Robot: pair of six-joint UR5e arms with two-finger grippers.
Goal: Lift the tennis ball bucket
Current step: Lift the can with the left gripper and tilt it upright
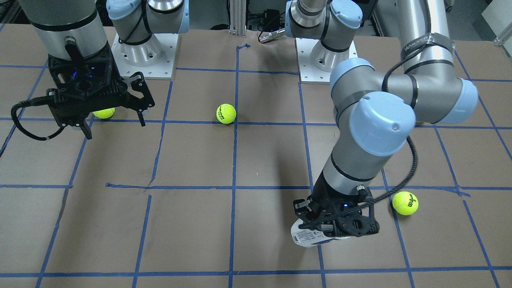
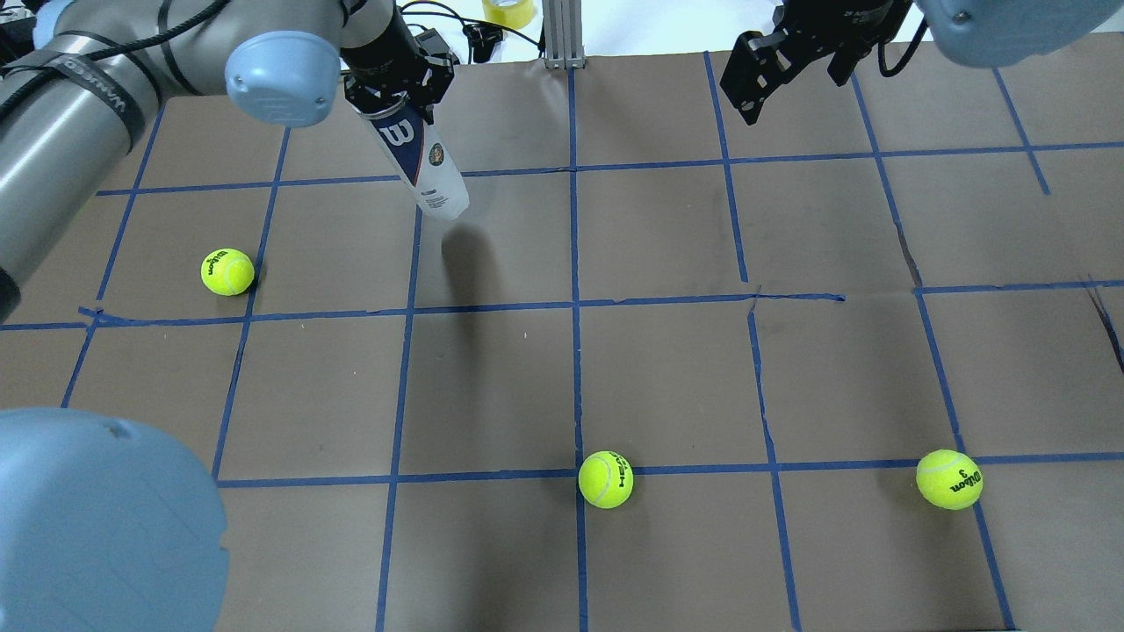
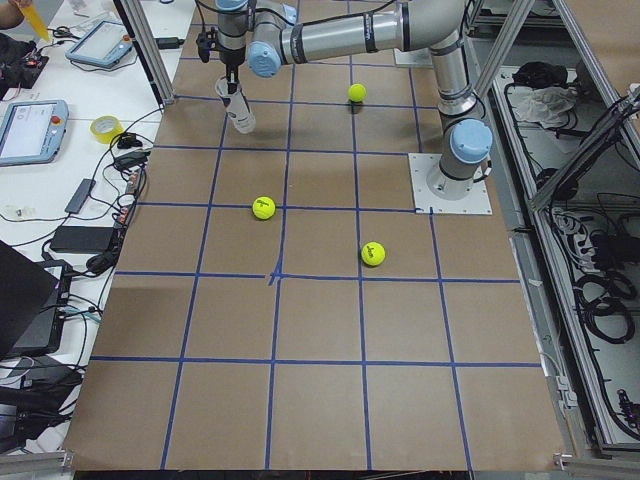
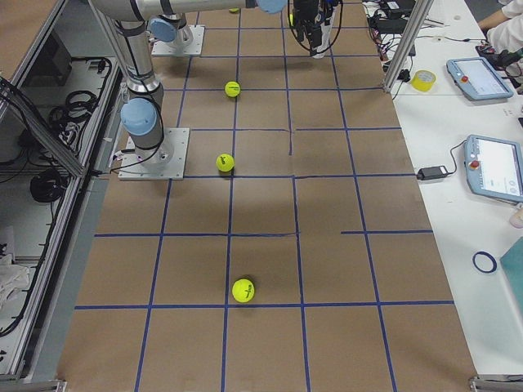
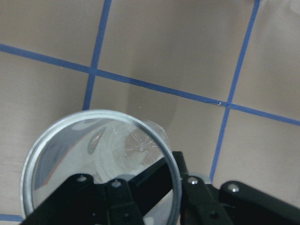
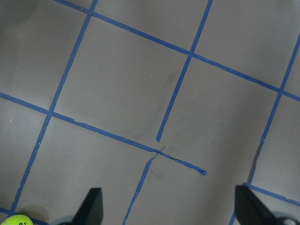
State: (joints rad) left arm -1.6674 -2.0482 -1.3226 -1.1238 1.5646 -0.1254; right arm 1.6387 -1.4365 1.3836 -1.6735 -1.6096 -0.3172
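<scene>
The tennis ball bucket [image 2: 420, 158] is a clear tube with a white-and-navy label. My left gripper [image 2: 393, 92] is shut on its top end and holds it tilted above the table, with its shadow on the paper below. It also shows in the front view [image 1: 310, 237] under the left gripper [image 1: 336, 224]. The left wrist view looks down its open rim [image 5: 33, 164]; it looks empty. My right gripper [image 2: 786, 75] is open and empty, high over the far right of the table; it also shows in the front view [image 1: 114, 128].
Five yellow-green tennis balls lie on the brown paper with blue tape lines: two on the left [image 2: 227, 271], one front centre [image 2: 606, 479], two front right [image 2: 949, 479]. A tape roll [image 2: 509, 10] and cables lie beyond the far edge.
</scene>
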